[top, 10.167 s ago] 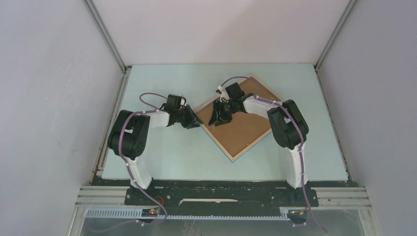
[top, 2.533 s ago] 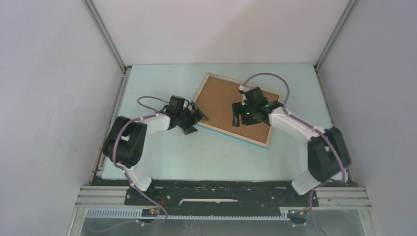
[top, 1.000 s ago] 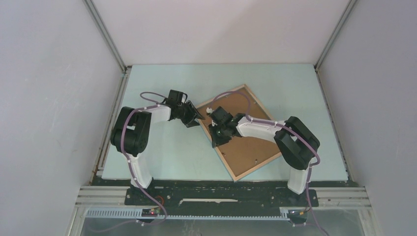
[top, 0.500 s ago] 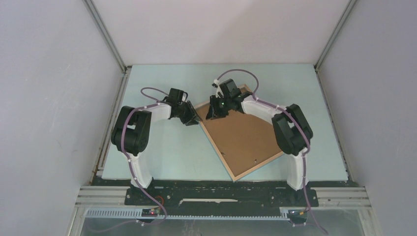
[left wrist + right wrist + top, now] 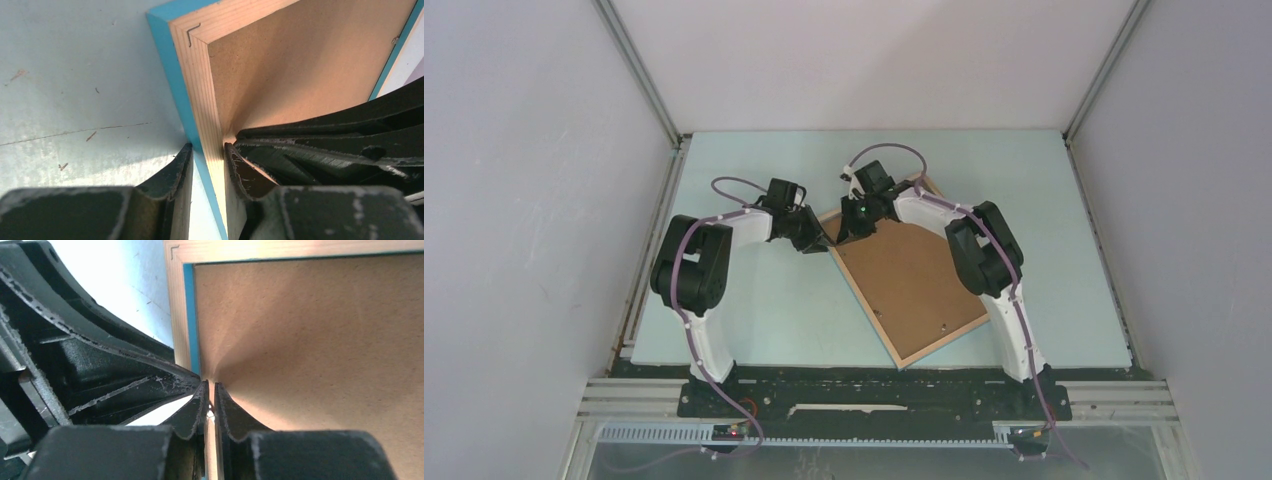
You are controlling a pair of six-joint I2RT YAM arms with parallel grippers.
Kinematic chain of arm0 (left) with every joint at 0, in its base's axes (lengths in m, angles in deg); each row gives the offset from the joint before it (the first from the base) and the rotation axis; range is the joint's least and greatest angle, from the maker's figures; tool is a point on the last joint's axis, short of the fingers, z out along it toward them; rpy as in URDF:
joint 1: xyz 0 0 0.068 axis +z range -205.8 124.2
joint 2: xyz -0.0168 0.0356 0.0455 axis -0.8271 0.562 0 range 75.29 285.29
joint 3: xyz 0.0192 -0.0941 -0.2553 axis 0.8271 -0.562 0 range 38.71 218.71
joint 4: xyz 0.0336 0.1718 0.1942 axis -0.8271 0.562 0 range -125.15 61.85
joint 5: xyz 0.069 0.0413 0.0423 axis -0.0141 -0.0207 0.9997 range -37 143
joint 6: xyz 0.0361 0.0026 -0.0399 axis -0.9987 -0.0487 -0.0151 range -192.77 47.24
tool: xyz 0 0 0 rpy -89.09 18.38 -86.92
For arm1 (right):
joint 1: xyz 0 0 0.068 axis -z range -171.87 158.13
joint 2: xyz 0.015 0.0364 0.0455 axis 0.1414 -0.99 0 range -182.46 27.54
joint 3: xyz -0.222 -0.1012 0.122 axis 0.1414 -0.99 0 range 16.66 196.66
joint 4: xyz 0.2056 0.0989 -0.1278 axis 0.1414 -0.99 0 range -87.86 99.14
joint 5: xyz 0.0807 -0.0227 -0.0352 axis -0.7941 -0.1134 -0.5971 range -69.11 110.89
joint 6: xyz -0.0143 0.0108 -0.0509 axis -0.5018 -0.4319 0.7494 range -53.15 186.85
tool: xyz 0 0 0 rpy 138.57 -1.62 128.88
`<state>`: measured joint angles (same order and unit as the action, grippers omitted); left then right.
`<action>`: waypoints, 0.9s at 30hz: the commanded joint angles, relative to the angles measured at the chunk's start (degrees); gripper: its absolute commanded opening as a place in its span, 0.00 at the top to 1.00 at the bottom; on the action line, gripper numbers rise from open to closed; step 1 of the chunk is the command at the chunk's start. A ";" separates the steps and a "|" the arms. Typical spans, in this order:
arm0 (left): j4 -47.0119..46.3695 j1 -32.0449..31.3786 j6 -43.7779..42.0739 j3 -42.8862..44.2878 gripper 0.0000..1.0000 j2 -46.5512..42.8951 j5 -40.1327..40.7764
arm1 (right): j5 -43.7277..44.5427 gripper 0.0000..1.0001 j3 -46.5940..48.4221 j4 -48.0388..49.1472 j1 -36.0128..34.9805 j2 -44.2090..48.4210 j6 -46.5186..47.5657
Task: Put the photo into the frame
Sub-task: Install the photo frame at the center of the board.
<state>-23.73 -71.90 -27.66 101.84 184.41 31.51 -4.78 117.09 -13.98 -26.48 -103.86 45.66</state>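
Note:
The frame (image 5: 865,303) lies face down on the table, its light wood back up and its blue edge showing (image 5: 175,75). A plain brown backing board (image 5: 914,280) fills it. My left gripper (image 5: 822,240) is at the frame's left corner, with its jaws shut across the wooden rail (image 5: 200,75). My right gripper (image 5: 844,238) is right beside it, just inside that corner. Its jaws (image 5: 210,386) are shut at the thin edge of the backing board (image 5: 310,340), next to the rail (image 5: 177,310). The photo is hidden.
The pale blue table (image 5: 754,310) is walled by grey panels at the left, right and back. The two grippers almost touch at the frame's corner. The left gripper's black fingers (image 5: 100,365) fill the left of the right wrist view.
The right gripper has moved left along the frame's upper edge to the left corner and its jaws have closed. The left gripper's jaws have stayed shut on the rail. The frame has stayed put.

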 commanded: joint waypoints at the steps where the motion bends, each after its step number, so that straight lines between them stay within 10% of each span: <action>1: 2.80 2.10 -1.96 -0.08 0.92 2.75 6.86 | -4.61 0.87 -3.85 2.17 -0.21 1.18 -1.90; 27: 1.51 2.83 -1.51 0.14 1.00 3.78 5.43 | -23.50 0.87 -11.80 12.74 3.94 1.95 -8.95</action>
<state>-24.10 -70.83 -27.16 101.95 185.24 28.80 -24.82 101.15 5.06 -22.48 -101.89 35.37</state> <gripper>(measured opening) 0.275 0.119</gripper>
